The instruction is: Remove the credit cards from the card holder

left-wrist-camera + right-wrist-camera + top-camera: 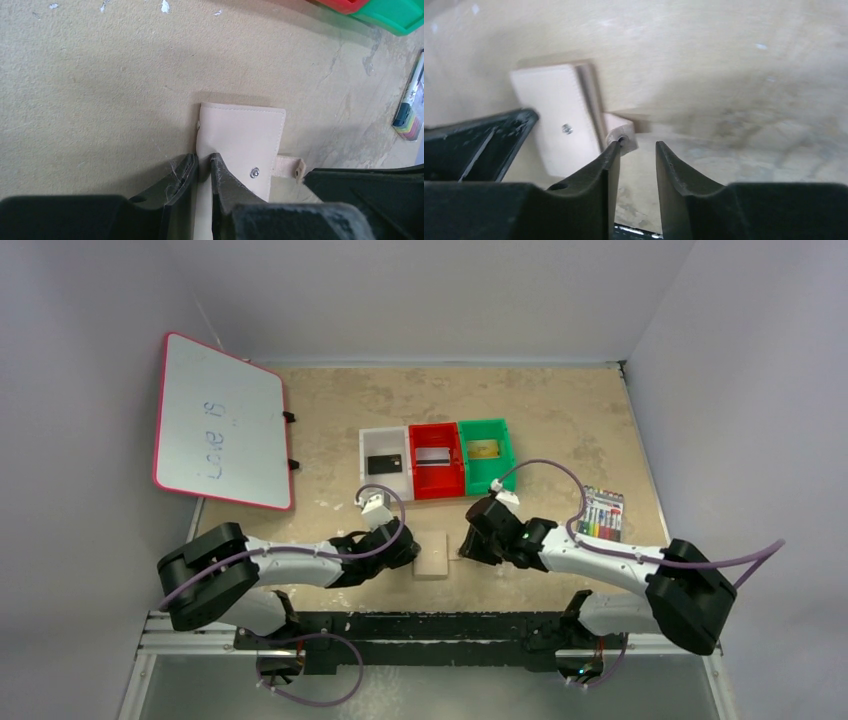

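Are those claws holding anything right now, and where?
The left gripper pinches the card holder by the edge opposite its strap tab. The right gripper holds nothing; its jaws stand apart beside that tab.

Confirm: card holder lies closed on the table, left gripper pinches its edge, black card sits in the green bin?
One slip: the black card sits in the white bin, as the top view shows. The card holder does lie closed on the table, the left gripper pinching its edge.
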You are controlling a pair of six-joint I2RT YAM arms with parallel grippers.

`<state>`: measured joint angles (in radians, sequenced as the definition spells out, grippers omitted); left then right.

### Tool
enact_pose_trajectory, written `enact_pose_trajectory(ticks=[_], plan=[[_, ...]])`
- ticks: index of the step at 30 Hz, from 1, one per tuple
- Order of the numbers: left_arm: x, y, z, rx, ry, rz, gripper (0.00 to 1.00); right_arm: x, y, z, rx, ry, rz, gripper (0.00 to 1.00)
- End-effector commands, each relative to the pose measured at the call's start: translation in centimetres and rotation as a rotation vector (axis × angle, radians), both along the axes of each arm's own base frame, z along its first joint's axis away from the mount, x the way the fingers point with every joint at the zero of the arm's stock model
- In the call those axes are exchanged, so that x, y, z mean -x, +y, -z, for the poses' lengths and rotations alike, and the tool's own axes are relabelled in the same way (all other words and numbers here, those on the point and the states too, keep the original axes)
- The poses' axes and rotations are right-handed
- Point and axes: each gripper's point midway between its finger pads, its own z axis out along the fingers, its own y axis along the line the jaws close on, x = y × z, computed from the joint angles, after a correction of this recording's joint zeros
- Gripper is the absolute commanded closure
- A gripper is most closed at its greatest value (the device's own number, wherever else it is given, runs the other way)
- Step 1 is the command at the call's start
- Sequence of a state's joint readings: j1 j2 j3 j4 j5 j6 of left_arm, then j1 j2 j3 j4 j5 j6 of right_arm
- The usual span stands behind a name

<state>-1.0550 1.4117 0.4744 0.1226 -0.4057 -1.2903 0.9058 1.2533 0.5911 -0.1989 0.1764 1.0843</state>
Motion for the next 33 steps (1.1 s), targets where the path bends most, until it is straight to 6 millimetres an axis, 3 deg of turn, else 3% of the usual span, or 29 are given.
enact_pose_trajectory(ticks=[1,3,7,10,13,18,28,33], plan=[[1.6,3.5,2.5,-0.18,0.053,0.017,0.91,-0.4,-4.4,0.4,0.114,0.0,0.194,0.61],[1.5,3.3,2.2,-0.18,0.048,0.02,0.9,-0.7,-4.9,0.1,0.13,-0.009,0.216,0.55],[1.5,3.0,1.9,-0.175,0.044,0.033,0.89,-1.1,-4.1,-0.3,0.114,-0.021,0.182,0.55],[1.4,2.5,1.6,-0.164,0.038,0.049,0.88,-2.3,-2.8,-1.8,0.078,-0.075,0.136,0.55],[1.4,1.9,1.1,-0.145,0.03,0.061,0.88,-3.0,-0.1,-4.1,-0.01,-0.168,-0.023,0.53],[1.2,1.8,0.7,-0.15,0.02,0.051,0.88,-2.2,3.2,-6.2,-0.066,-0.231,-0.186,0.3],[1.0,2.1,0.3,-0.144,0.008,0.033,0.88,-1.5,2.6,-1.6,0.212,-0.101,-0.167,0.26],[1.1,2.2,0.3,-0.145,0.007,0.03,0.88,-0.8,0.8,-0.4,0.271,-0.053,-0.104,0.34]])
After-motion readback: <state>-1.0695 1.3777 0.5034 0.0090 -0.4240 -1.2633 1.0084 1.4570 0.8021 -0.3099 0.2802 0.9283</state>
